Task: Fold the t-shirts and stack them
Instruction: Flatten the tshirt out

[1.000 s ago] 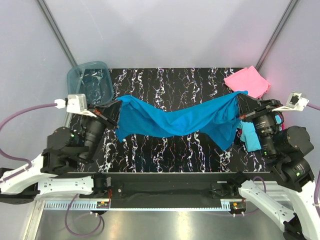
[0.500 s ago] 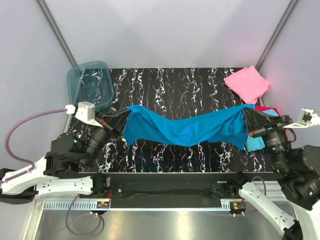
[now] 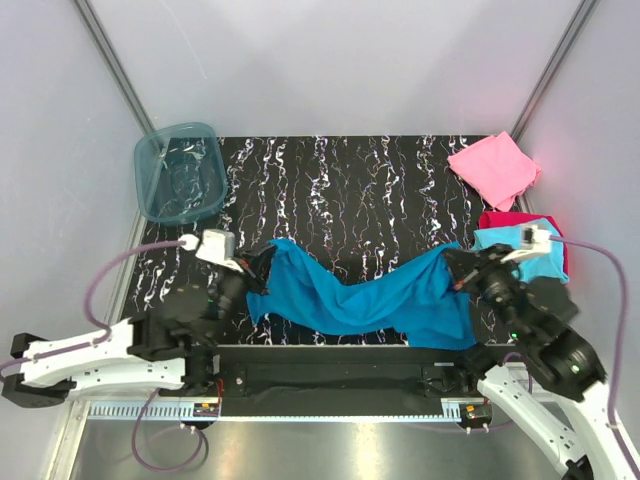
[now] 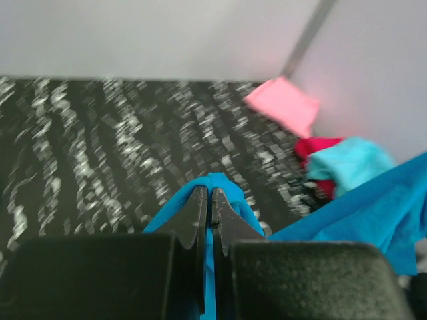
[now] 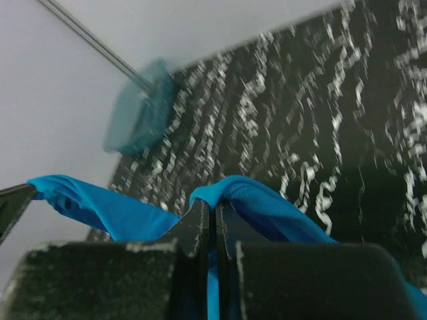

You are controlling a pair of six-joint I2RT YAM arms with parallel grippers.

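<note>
Teal-blue shirt (image 3: 350, 300) is strung between my left gripper (image 3: 262, 268) and right gripper (image 3: 455, 270), low over the front of the table (image 3: 350, 170) and sagging in the middle. At the right the pink shirt (image 3: 493, 165) lies folded, with the cyan shirt (image 3: 545, 252) on the magenta-red shirt (image 3: 497, 220).

Left wrist: my fingers (image 4: 199, 207) are pinched together on a ridge of cloth.

Right wrist: my fingers (image 5: 200, 223) are likewise clamped on a fold.

I reckon I should spread both hands evenly to take out the sag. Then I'd lay the cloth flat, clear of the stack, before any fold.
</note>
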